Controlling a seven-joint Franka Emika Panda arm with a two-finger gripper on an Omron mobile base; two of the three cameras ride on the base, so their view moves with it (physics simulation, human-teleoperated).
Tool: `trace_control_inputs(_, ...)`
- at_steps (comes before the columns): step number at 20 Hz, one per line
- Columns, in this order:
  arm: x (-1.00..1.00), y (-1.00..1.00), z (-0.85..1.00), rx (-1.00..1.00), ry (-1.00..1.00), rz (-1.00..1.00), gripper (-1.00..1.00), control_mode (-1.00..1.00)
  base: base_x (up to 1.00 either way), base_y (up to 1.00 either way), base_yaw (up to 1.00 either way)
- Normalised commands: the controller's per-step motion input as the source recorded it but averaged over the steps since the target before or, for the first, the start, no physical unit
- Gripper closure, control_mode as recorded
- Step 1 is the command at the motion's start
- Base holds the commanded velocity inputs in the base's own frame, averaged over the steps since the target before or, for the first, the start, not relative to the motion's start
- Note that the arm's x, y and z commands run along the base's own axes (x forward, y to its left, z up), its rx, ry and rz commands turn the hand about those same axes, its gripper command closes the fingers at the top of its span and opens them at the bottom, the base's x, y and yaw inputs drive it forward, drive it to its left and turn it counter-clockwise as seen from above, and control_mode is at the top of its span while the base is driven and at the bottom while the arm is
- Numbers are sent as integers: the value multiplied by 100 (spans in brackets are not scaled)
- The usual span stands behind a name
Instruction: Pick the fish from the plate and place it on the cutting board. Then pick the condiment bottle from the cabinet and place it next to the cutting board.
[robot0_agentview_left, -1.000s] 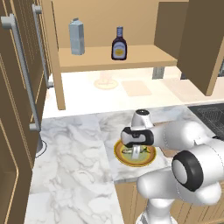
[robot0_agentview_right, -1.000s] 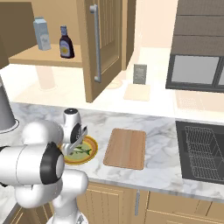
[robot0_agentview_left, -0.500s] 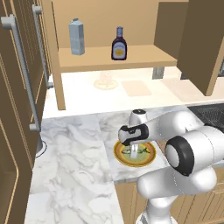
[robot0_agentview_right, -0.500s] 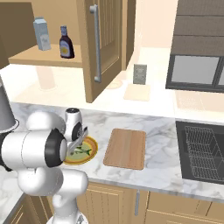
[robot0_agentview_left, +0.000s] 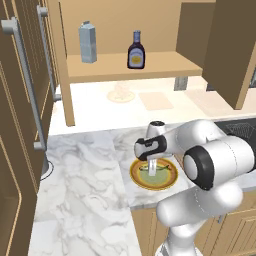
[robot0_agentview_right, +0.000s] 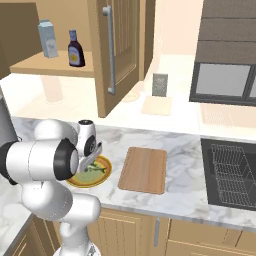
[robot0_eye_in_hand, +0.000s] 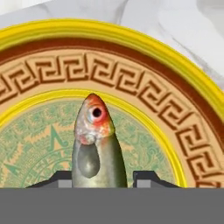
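Slender grey-green fish (robot0_eye_in_hand: 97, 148) with reddish head and dark eye, lying on the plate (robot0_eye_in_hand: 183, 118) between the gripper's (robot0_eye_in_hand: 103, 179) two dark fingertips (robot0_eye_in_hand: 146, 177), which stand open beside its flanks; the right base view adds the bare cutting board (robot0_agentview_right: 143, 169) just beside the plate.

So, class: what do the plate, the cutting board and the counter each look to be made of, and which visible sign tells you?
Plate: probably glazed ceramic, given the glossy yellow rim and painted key-pattern band.
Cutting board: wood, matt light brown with faint grain lines.
Counter: marble or a marble-look stone, white with grey veining and a smooth surface.
The pictures are rendered, so these are looks only.
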Motion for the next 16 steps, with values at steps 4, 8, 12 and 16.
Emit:
trace_control_inputs(4, -5, 2, 0, 0, -4, 0, 100, -100, 0, 0, 0)
trace_control_inputs(8, -20, 0, 5, 0, -9, 0, 100, -100, 0, 0, 0)
trace_control_inputs(12, -22, 0, 8, 0, -10, 0, 100, -100, 0, 0, 0)
trace_control_inputs(16, -20, 0, 9, 0, -5, 0, 100, -100, 0, 0, 0)
